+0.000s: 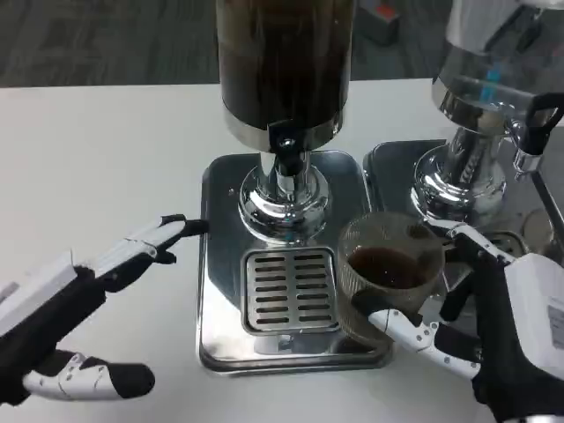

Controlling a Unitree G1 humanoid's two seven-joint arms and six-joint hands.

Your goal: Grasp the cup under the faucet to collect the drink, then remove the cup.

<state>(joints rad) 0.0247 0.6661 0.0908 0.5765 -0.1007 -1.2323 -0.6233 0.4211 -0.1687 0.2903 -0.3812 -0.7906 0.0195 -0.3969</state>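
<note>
The right hand's fingers (401,324) wrap the glass cup (388,278), one curling across its lower front and another showing behind its right rim, so the right hand (493,339) is gripping it. The cup holds dark drink to roughly mid-height and sits to the right of the drip tray's slotted grate (291,289), partly over the tray's right edge rather than under the faucet (286,159). I judge the filling is done and the cup is on its way off.

The main danger is a spill: though the glass looks ribbed, the hold is from the side, and any tilt or jerk would slop the liquid over the rim. If the grip is loose, the cup could slide down through the fingers. Just right of the tray stands a second dispenser's chrome base (458,189); swinging the cup outward could knock against it.

The left hand (88,291) is raised left of the tray above the white worktop (97,159), fingers (163,233) extended and holding nothing, their tips towards the tray's left edge (209,264). Lowering it carelessly could shift the tray.
</note>
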